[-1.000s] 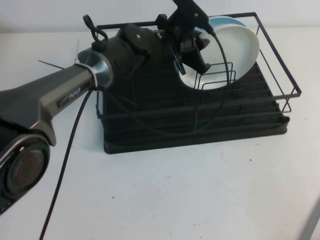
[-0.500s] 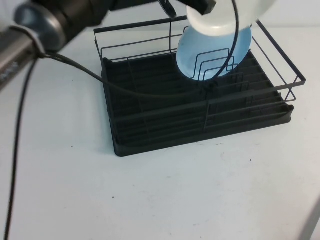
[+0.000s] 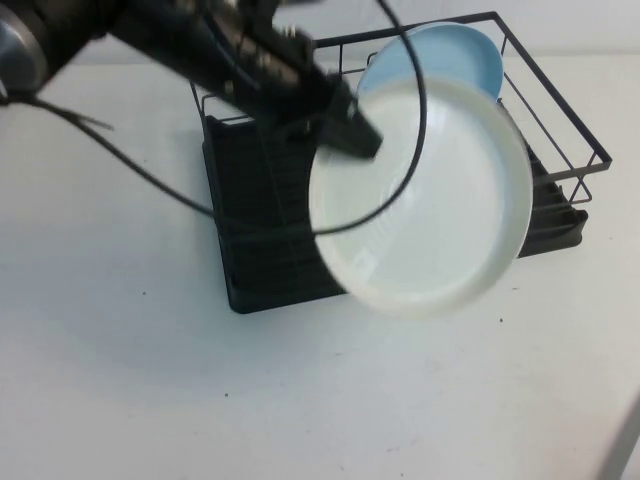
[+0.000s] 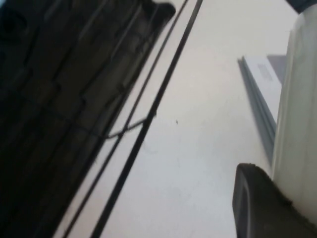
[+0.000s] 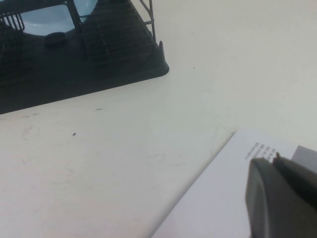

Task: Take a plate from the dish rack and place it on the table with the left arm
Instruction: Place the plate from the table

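The white plate [image 3: 425,205] hid much of the dish rack [image 3: 255,220]. Plain and rimmed, it hung tilted over the rack's front, the left gripper [image 3: 352,135] clamping its ten-o'clock edge. The right gripper [image 5: 280,198], barely visible, sat off the table [image 3: 150,380]; it was closed and empty.

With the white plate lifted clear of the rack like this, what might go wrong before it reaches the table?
The left tool grips the plate only at its upper-left rim, so it might tilt or slip out. The plate hangs over the dish rack, beside the blue plate; a low swing might clip either. A black cable loops across the plate's face and might snag. The right tool sits off near the table edge, uninvolved.
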